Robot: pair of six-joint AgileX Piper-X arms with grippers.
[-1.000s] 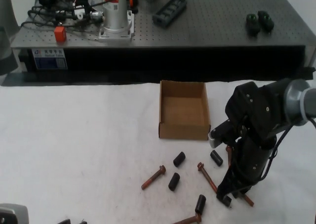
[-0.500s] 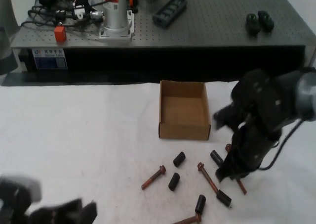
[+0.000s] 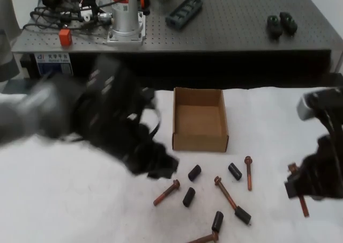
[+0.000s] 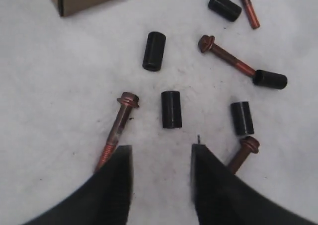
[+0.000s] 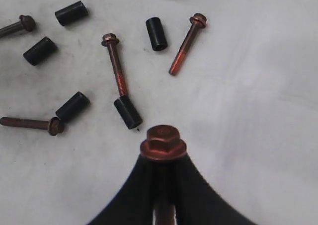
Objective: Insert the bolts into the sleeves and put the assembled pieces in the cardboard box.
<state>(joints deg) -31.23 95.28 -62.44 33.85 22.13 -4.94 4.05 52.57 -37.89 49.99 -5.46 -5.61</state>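
Note:
Copper bolts and black sleeves lie scattered on the white cloth in front of the open cardboard box point(image 3: 199, 119). My right gripper point(image 3: 301, 185) is at the right edge of the bench, shut on a bolt point(image 5: 163, 141) whose hex head sticks out past the fingertips. My left gripper point(image 4: 161, 158) hovers open over the left side of the pile, just short of a sleeve point(image 4: 171, 109) and beside a bolt point(image 4: 118, 128). In the high view the left gripper point(image 3: 161, 167) is left of the box's front corner. One bolt point(image 5: 115, 61) lies with its tip at a sleeve point(image 5: 128, 112).
Behind the cloth stands a raised perforated metal bench point(image 3: 225, 23) with a black tray point(image 3: 184, 11), cables and a metal post point(image 3: 126, 15). More sleeves point(image 4: 154, 51) and bolts point(image 4: 226, 56) lie close together between the two grippers.
The left arm swung in from the lower left corner to the pile near the box. The right arm lifted a bolt from the pile and moved it to the right.

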